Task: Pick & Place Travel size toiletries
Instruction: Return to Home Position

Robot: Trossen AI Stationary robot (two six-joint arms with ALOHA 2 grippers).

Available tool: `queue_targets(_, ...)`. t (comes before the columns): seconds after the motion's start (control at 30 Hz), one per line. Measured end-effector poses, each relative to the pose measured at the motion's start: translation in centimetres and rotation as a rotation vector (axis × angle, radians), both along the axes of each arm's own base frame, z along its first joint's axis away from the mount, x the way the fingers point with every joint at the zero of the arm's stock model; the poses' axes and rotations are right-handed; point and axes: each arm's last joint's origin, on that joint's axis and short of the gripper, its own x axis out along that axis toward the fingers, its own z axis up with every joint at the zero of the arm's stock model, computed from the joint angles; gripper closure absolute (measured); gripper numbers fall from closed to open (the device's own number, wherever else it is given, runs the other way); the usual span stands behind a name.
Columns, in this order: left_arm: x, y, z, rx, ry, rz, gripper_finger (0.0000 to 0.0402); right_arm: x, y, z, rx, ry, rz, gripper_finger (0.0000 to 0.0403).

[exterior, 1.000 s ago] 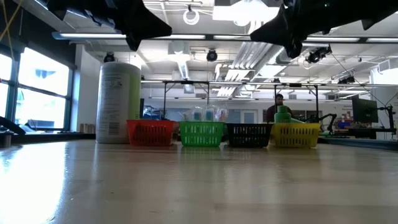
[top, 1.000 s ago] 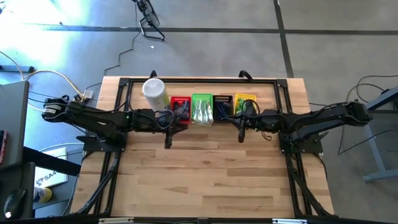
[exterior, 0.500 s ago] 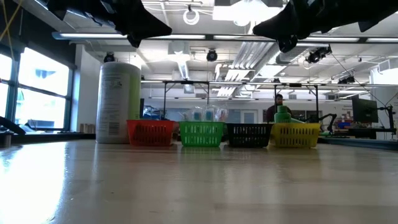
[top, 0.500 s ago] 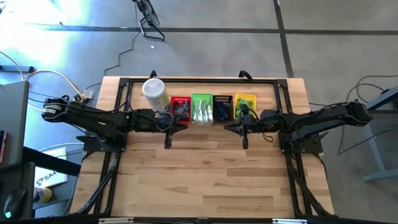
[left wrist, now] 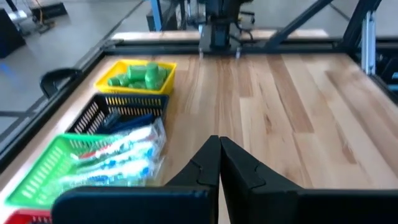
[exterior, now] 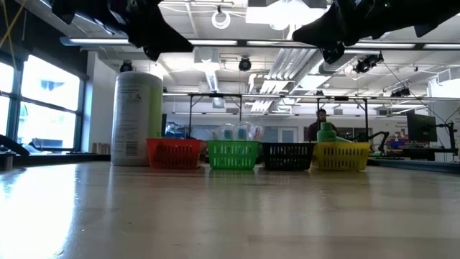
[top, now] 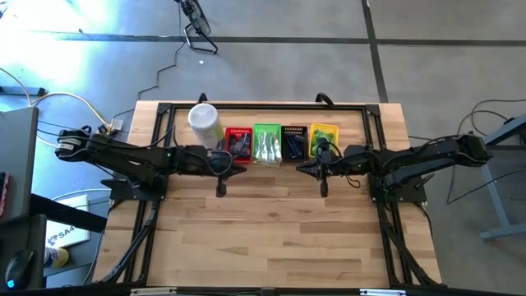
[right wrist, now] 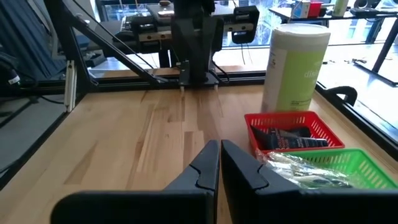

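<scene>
From above, a light wooden worktop [top: 271, 230] carries a row along its far edge: a tall white cylindrical canister [top: 205, 123], then a small red plastic basket [top: 238, 134], a green plastic basket [top: 267, 144], a black plastic basket [top: 294, 141] and a yellow plastic basket [top: 324, 134]. The left end effector [top: 234, 160] hangs just in front of the red basket. The right end effector [top: 304, 167] hangs just in front of the black and yellow baskets.

At worktop height, the four baskets stand side by side to the right of the canister. One bright green mini bottle [exterior: 327, 132] pokes above the yellow rim. Both arms are dark shapes overhead, and a person shows far behind.

The left wrist camera shows its fingers pressed together, holding nothing. Green bottles [left wrist: 140, 74] fill the yellow basket, blue razor-like pieces [left wrist: 127, 121] lie in the black one, and clear plastic-wrapped sticks [left wrist: 118, 162] lie in the green one.

The right wrist camera shows its fingers likewise closed and empty. Dark tubes [right wrist: 289, 137] lie in the red basket beside the canister.
</scene>
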Motion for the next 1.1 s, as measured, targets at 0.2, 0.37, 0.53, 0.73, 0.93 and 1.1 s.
queue_targets(0.2,-0.19,0.01,-0.59,0.004,0.064,-0.001,0.0398,-0.01,0.00,-0.02,0.002,0.002,0.001,0.0394)
queue_targets(0.37,-0.17,0.01,-0.55,0.004,0.060,-0.001,0.0398,0.00,0.00,-0.02,0.001,0.001,0.001,0.0394)
queue_targets(0.53,-0.14,0.00,-0.44,0.005,0.048,-0.002,0.0398,0.00,-0.03,-0.02,-0.002,0.001,-0.007,0.0394)
queue_targets(0.73,-0.08,0.00,-0.27,0.001,0.030,-0.001,0.0398,0.02,-0.03,0.12,0.000,-0.014,-0.006,0.0394)
queue_targets(0.93,-0.10,0.00,-0.32,0.002,0.034,0.000,0.0398,0.04,-0.02,0.24,0.031,-0.028,-0.007,0.0394)
queue_targets(1.1,-0.33,0.02,-0.67,0.009,0.080,-0.001,0.0398,-0.09,-0.01,-0.39,0.033,0.039,-0.003,0.0394)
